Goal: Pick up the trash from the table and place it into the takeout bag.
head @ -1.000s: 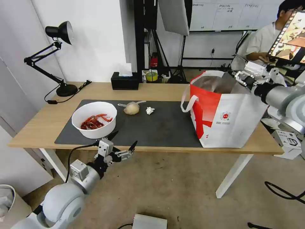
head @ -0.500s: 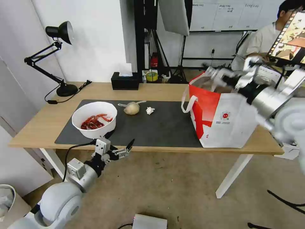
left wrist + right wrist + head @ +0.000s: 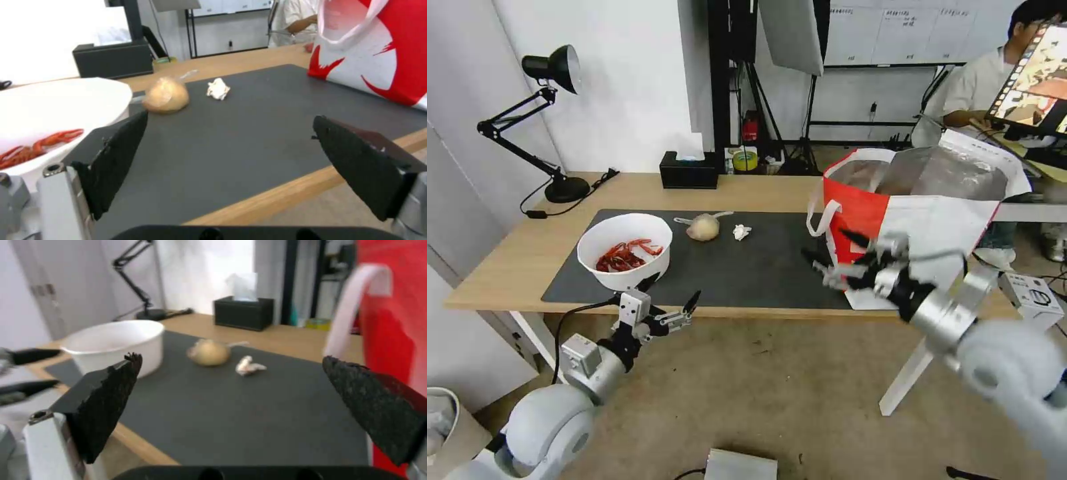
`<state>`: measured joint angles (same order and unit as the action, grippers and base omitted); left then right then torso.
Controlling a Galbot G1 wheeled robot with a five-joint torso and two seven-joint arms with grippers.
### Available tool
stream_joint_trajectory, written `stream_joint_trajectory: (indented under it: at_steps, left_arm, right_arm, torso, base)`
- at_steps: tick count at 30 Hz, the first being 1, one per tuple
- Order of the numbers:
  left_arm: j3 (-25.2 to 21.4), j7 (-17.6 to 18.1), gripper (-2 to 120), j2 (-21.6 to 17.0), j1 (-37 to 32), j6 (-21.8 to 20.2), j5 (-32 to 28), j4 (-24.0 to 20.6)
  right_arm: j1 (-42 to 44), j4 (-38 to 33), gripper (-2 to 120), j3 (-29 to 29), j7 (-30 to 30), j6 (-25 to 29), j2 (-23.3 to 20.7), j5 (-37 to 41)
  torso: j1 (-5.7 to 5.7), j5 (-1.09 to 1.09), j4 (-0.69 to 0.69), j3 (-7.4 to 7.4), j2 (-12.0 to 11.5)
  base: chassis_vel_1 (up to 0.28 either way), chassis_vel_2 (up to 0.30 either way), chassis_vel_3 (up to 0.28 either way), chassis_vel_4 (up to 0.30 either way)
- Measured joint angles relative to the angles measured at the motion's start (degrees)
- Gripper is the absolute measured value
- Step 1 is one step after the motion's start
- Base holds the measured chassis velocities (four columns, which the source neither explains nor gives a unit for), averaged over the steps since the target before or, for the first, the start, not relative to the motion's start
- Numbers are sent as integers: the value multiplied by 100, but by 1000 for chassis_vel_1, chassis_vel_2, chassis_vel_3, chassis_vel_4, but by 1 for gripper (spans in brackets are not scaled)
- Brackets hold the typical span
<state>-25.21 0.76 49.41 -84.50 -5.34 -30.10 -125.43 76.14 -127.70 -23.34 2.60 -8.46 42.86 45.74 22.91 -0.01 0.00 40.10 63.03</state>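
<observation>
Right now the right gripper (image 3: 835, 257) hangs in front of the takeout bag (image 3: 924, 220), well above the near right part of the dark grey mat (image 3: 760, 267), its black fingers spread wide and holding nothing. Through the right wrist view the two pads frame the mat, with the bag's red side and a white loop handle (image 3: 356, 306) close on one side.

The left gripper (image 3: 670, 303) sits just off the table's (image 3: 500, 267) near edge, below the white bowl (image 3: 625, 250), and it too is spread apart and empty — the left wrist view shows the bowl's rim right beside one finger (image 3: 118, 160).

On the mat, the bowl holds red crayfish shells (image 3: 624, 255). Farther back lie the small tied bag (image 3: 703, 227) with its beige lump and, just beside it toward the takeout bag, the crumpled tissue wad (image 3: 742, 231) — the two are near each other but apart. The takeout bag stands upright at the right end of the table, its mouth open and the silver lining showing.

At the far edge of the table sit a black tissue box (image 3: 689, 170) and a black desk lamp (image 3: 537, 120).
</observation>
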Motion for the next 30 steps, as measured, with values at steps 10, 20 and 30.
stream_joint_trajectory:
  at_steps: [10, 20, 30]
  left_arm:
    - [-212, -110, 100, 197, -323, 155, 109, 168]
    - [-237, -138, 100, 420, -508, 352, 463, 590]
    - [-216, -140, 100, 500, -476, 467, 492, 793]
  right_arm:
    - [848, 562, 100, 336, -650, 1275, 371, -890]
    - [1306, 694, 100, 362, -798, 1634, 506, -1017]
    - [1281, 760, 100, 420, -833, 1672, 516, -1017]
  torso:
    - [0, 1, 0, 0, 0]
    - [0, 1, 0, 0, 0]
    - [0, 1, 0, 0, 0]
  base:
    - [0, 0, 0, 0]
    - [0, 0, 0, 0]
    - [0, 0, 0, 0]
